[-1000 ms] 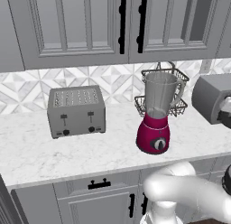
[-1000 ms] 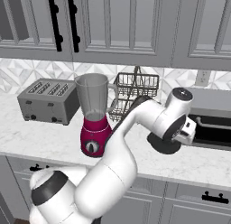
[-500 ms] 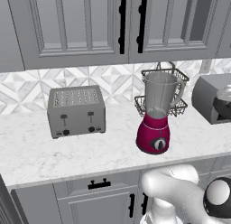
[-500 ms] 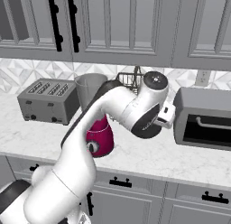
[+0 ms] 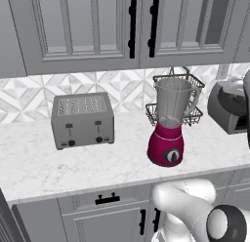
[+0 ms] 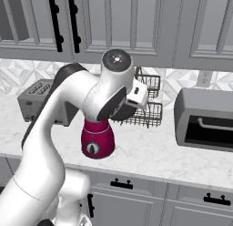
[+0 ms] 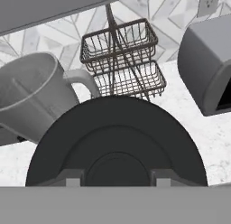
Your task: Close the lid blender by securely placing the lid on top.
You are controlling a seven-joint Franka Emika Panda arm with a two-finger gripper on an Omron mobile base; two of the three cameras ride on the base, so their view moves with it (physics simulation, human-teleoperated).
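Observation:
The blender (image 5: 168, 124) stands on the counter, a magenta base (image 6: 97, 139) with a black dial under a tall clear jar (image 7: 31, 96) whose top is uncovered. In the hand view my gripper (image 7: 116, 180) is shut on the lid (image 7: 116, 142), a round black disc that hides most of the fingers. The lid (image 6: 122, 113) hangs just right of the jar, above the counter, apart from the rim. In the right base view my arm hides the jar.
A grey two-lever toaster (image 5: 83, 120) sits left of the blender. A wire basket rack (image 7: 122, 56) stands behind it against the tiled wall. A grey toaster oven (image 6: 207, 120) occupies the counter's right. Upper cabinets (image 5: 97, 26) hang overhead.
My arm has swung left from in front of the toaster oven toward the blender, carrying the lid with it and rising a little. The blender and toaster have not moved.

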